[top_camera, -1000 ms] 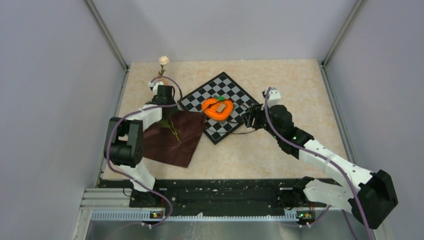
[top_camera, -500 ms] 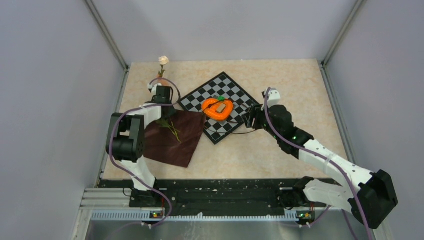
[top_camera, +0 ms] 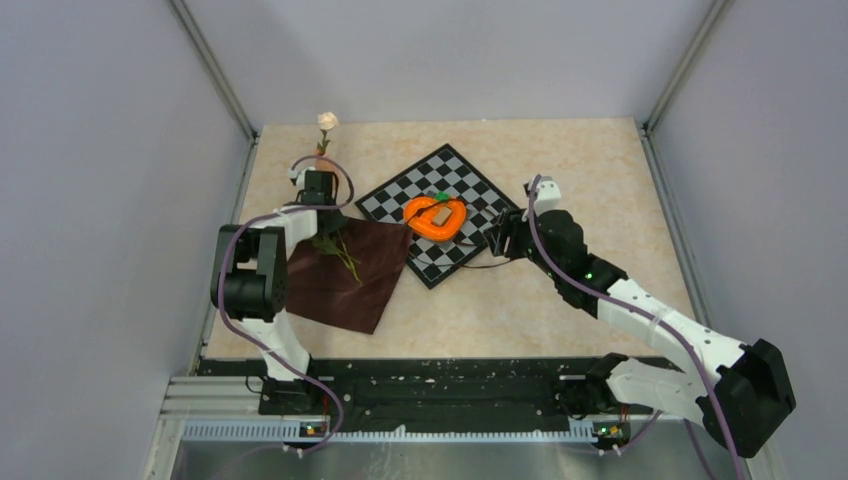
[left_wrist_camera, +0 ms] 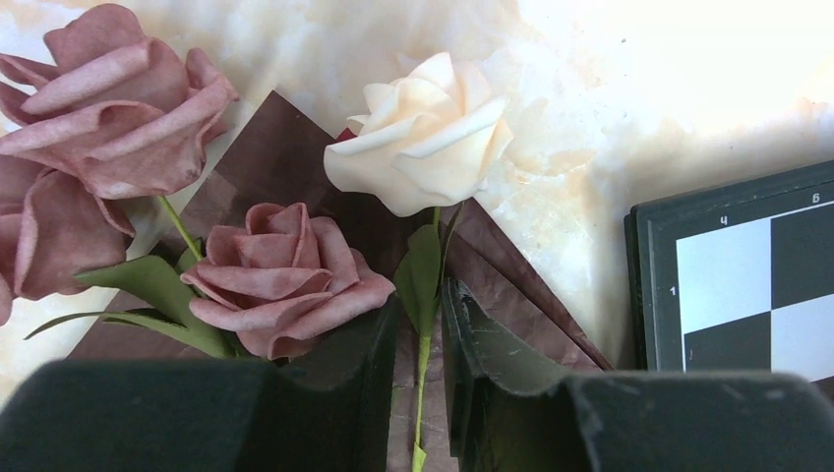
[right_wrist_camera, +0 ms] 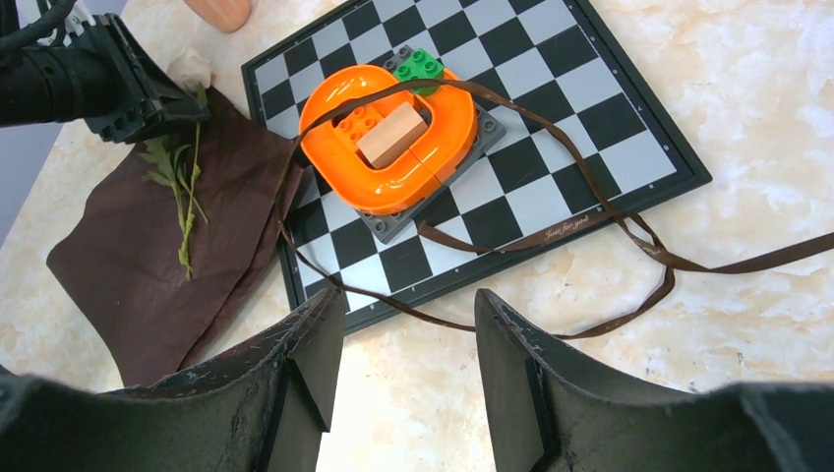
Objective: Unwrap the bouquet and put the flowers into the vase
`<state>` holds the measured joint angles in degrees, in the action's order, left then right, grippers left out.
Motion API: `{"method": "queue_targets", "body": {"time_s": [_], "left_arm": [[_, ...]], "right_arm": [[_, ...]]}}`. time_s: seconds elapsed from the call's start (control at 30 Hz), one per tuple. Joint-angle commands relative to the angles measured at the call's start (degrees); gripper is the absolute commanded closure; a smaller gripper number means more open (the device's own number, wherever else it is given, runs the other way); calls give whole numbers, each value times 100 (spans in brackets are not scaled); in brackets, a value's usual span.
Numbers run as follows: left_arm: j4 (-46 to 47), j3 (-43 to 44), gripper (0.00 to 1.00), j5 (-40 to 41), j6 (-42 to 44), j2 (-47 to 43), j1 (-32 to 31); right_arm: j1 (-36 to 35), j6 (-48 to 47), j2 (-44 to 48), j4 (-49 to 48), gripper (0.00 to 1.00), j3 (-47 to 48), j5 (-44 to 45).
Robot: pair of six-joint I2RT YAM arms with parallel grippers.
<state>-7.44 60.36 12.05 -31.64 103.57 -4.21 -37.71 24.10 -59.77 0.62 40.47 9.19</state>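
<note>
Two cream roses point(left_wrist_camera: 418, 133), perhaps three mauve roses point(left_wrist_camera: 280, 285), green-stemmed.

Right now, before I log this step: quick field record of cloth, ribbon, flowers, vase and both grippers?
cloth: maroon, unwrapped, spread flat left of the chessboard
ribbon: untied, trailing loose over the chessboard and orange heart toy
flowers: cream rose and pink roses lying on the cloth
vase: far left, mostly hidden; standing rose upright there
left gripper: jaws straddle the cream rose's stem, narrow gap showing
right gripper: jaws open, empty, by the chessboard's near-right edge
</note>
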Motion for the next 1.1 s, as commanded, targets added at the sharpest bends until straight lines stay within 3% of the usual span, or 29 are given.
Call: {"method": "queue_targets", "body": {"time_s": [0.0,0.3,0.5,1.07], "left_arm": [[129,195,76,-179,-53,118,16],[235,96,86,-234,-79,-8,16],[361,52,99,-341,-9,-130,16],[949,-323,100,-762,123,-964,12]], "right_arm": [[-8,-16,-39,-154,47,102,35],[-8,-1,0,-148,47,76,58],[-8,4,9,-144,47,76,58],[-8,17,96,-148,47,34,96]]}}
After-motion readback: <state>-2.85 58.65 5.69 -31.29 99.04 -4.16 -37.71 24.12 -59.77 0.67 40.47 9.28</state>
